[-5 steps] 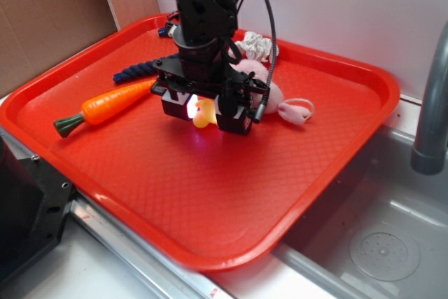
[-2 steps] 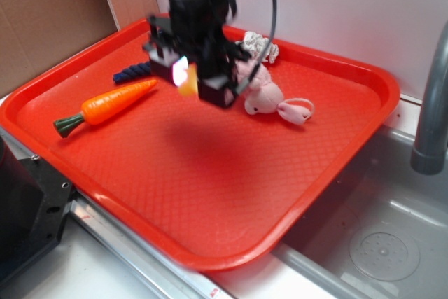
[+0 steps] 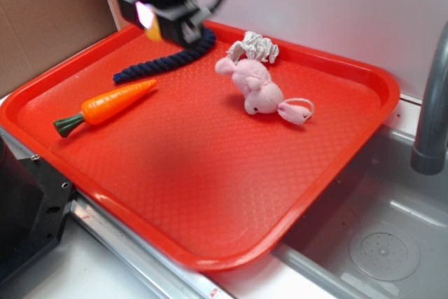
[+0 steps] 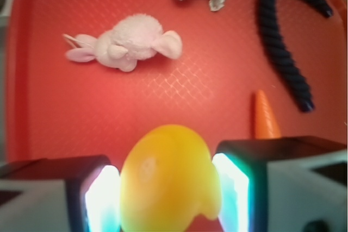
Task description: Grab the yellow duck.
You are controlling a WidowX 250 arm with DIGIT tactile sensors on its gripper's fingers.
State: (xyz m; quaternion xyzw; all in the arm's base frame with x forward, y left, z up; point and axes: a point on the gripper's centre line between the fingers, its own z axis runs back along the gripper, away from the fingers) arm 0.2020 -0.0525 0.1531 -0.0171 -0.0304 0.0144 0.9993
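1. Duck in hand: the yellow duck [image 4: 169, 180] sits pinched between the two lit pads of the end effector [image 3: 155, 20], filling the lower centre of the wrist view, with no part of it touching the red tray [image 3: 336, 152]
2. Seen from outside, toy and end effector are at the upper left of the frame, raised above the tray's far-left corner; only a sliver of yellow shows beside a glowing pad
3. The duck lies directly between the pads, its rounded body squarely in the gap and a small lobe, possibly the beak, bulging toward lower right in the wrist view; its long axis cannot be told from so close
4. The arm is mostly cropped out at the top edge, its cable trailing up and right, the wrist camera looking down on the tray
5. Left on the tray: the pink plush [image 3: 257, 87], the orange carrot [image 3: 112, 103], the dark blue rope [image 3: 164, 57] and a white rag [image 3: 255, 47]
6. By these views the grab looks complete; a slip of the glossy toy seems the chief risk
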